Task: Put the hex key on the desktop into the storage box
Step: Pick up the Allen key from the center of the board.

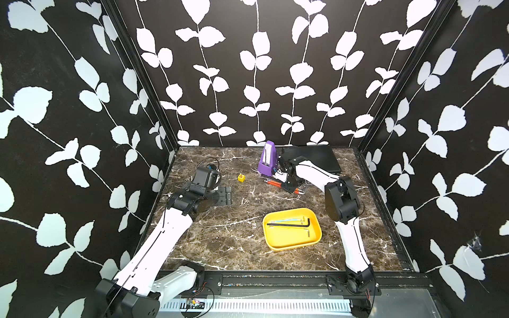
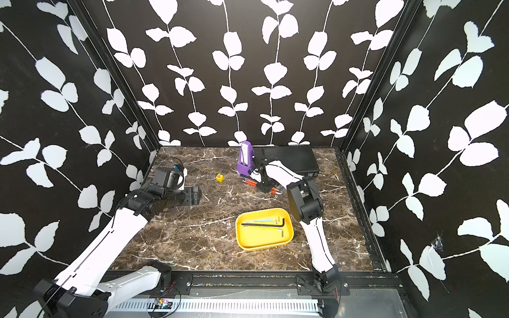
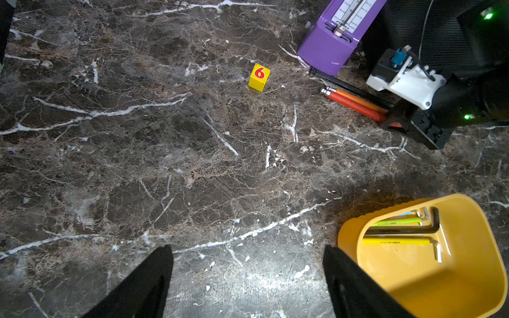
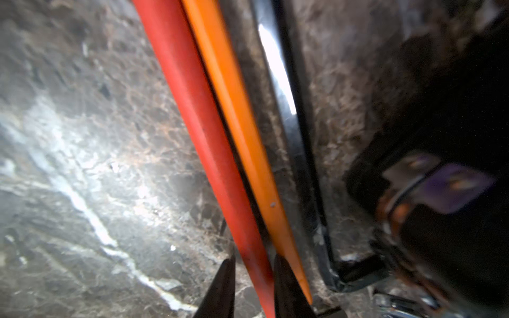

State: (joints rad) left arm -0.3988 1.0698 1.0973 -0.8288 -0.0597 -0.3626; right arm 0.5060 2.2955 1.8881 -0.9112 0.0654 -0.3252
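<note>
right gripper (image 4: 254, 258): down at the bench (image 1: 220, 242), its 2 tips straddling the red hex key (image 3: 354, 106); the blur hides whether it is clenched on the key or only around it.
left gripper (image 3: 246, 249): released, fingers wide apart, nothing between them, over bare bench.
red hex key: flat on the bench near the purple metronome (image 1: 267, 159), well apart from the storage box (image 1: 293, 244).
orange hex key (image 3: 358, 99): lying tight alongside the red hex key.
thin black hex key (image 4: 278, 82): just beside the orange hex key, on the metronome side.
storage box: holds 1 long black hex key (image 1: 292, 224) and several coloured hex keys (image 3: 396, 241).
yellow cube (image 1: 241, 177): marked 6, alone between the arms.
</note>
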